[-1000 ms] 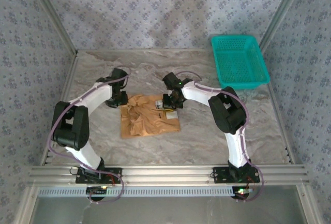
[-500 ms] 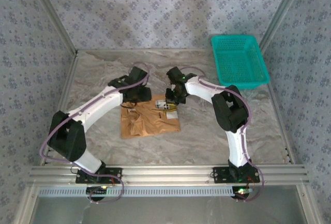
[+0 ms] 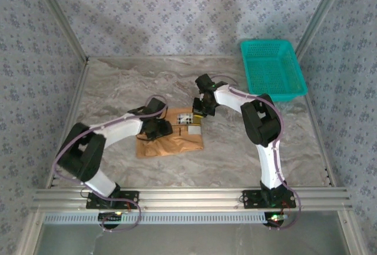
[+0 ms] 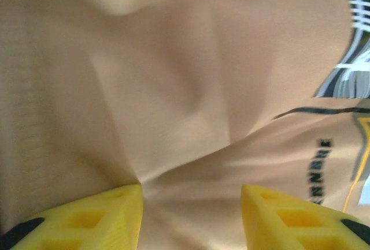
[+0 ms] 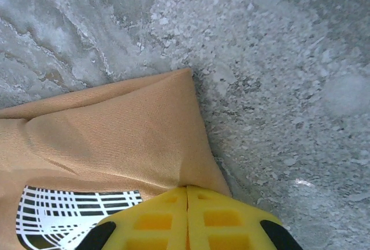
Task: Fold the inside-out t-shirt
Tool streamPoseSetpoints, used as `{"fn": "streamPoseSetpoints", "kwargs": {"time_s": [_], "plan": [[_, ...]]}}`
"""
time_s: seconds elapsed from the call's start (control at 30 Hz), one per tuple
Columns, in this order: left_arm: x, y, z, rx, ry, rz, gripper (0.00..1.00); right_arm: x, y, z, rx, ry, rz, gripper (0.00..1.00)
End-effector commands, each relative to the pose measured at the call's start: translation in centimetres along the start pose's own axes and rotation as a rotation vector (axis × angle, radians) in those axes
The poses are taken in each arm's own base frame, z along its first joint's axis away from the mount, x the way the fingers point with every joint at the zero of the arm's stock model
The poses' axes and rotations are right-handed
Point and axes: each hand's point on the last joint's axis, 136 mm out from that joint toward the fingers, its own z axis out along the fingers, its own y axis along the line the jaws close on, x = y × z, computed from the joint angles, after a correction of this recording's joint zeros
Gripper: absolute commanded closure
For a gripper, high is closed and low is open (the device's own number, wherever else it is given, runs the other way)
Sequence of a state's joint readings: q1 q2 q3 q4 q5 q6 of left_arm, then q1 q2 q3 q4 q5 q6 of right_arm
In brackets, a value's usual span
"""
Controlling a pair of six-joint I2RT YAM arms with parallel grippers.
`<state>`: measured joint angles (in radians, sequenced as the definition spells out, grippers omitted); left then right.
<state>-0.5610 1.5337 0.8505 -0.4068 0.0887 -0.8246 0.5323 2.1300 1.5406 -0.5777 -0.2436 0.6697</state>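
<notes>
The tan t-shirt [image 3: 171, 140] lies folded into a small rectangle at the table's middle, with a white and black printed patch [image 3: 187, 119] showing near its far right corner. My left gripper [image 3: 156, 130] is down on the shirt's left half. In the left wrist view it [image 4: 192, 195] is open, its yellow fingers [image 4: 104, 215] pressed against creased cloth [image 4: 173, 88]. My right gripper [image 3: 199, 112] is at the shirt's far right corner. The right wrist view shows this gripper [image 5: 187, 189] shut on the cloth edge [image 5: 115, 129] right by that corner.
A teal mesh basket [image 3: 272, 69] stands at the back right of the marble table [image 3: 118, 84]. Patterned walls and metal posts enclose the table on three sides. Bare marble [image 5: 277, 77] lies just beyond the shirt's corner.
My left arm has swung from the shirt's far left corner to the right and nearer, coming down onto the cloth. My right gripper has shifted slightly right and farther with the corner.
</notes>
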Motion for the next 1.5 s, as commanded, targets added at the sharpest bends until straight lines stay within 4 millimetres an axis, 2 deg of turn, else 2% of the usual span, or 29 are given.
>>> {"fn": "streamPoseSetpoints", "kwargs": {"time_s": [0.0, 0.17, 0.27, 0.37, 0.47, 0.57, 0.63, 0.7, 0.8, 0.87, 0.97, 1.07, 1.13, 1.23, 1.3, 1.37, 1.43, 1.47], "plan": [[1.5, 4.6, -1.9, -0.074, 0.012, -0.059, 0.51, 3.2, -5.5, 3.3, 0.180, 0.100, 0.042, 0.93], [2.9, 8.7, -3.6, -0.087, -0.005, -0.137, 0.50, 2.7, -5.8, 2.8, 0.196, 0.085, 0.041, 0.94], [2.7, 9.6, -4.8, -0.083, -0.036, -0.161, 0.50, 2.0, -4.2, 1.4, 0.168, 0.060, 0.009, 0.94], [1.0, 8.3, -6.8, -0.050, -0.106, -0.149, 0.50, 1.3, -1.6, -0.9, 0.114, 0.025, -0.030, 0.92], [-0.6, 5.8, -8.5, -0.008, -0.155, -0.111, 0.51, 0.7, 0.7, -3.7, 0.091, -0.028, -0.064, 0.90], [-1.2, 2.7, -9.3, 0.022, -0.174, -0.048, 0.52, 0.3, 2.3, -4.7, 0.065, -0.060, -0.122, 0.87], [-1.1, 0.3, -8.7, 0.071, -0.165, -0.027, 0.52, 0.0, 3.0, -3.9, 0.042, -0.045, -0.131, 0.87], [-0.8, -1.7, -7.3, 0.124, -0.138, -0.021, 0.52, -0.2, 3.6, -2.4, 0.011, -0.022, -0.133, 0.88], [0.0, -3.0, -4.3, 0.142, -0.072, -0.011, 0.52, -0.5, 3.2, 0.0, 0.012, 0.020, -0.116, 0.89], [0.1, -2.0, -2.5, 0.073, -0.045, 0.020, 0.52, -0.6, 2.5, 1.3, 0.027, 0.042, -0.101, 0.90], [0.0, 0.6, -0.8, -0.070, -0.009, 0.090, 0.53, 0.1, 0.3, 2.7, 0.071, 0.079, -0.069, 0.91], [-0.7, 2.1, 0.2, -0.137, 0.027, 0.120, 0.54, 1.4, -2.3, 2.7, 0.133, 0.099, -0.050, 0.92], [-1.6, 2.3, 0.6, -0.144, 0.038, 0.126, 0.54, 2.9, -4.2, 1.5, 0.203, 0.089, -0.060, 0.92], [-3.6, 1.7, 1.0, -0.149, 0.034, 0.153, 0.54, 7.3, -7.3, 0.0, 0.290, 0.090, -0.067, 0.92], [-5.1, 0.6, 1.2, -0.154, 0.033, 0.189, 0.54, 11.0, -8.3, -0.7, 0.299, 0.109, -0.049, 0.92], [-6.6, -1.1, 1.4, -0.138, 0.036, 0.228, 0.54, 14.1, -7.3, -1.5, 0.279, 0.106, -0.075, 0.92], [-7.9, -2.3, 1.1, -0.136, 0.031, 0.258, 0.54, 16.0, -4.8, -2.4, 0.234, 0.084, -0.128, 0.92], [-8.6, -2.8, 0.7, -0.139, 0.023, 0.272, 0.54, 16.3, -3.6, -3.2, 0.217, 0.059, -0.156, 0.91]]}}
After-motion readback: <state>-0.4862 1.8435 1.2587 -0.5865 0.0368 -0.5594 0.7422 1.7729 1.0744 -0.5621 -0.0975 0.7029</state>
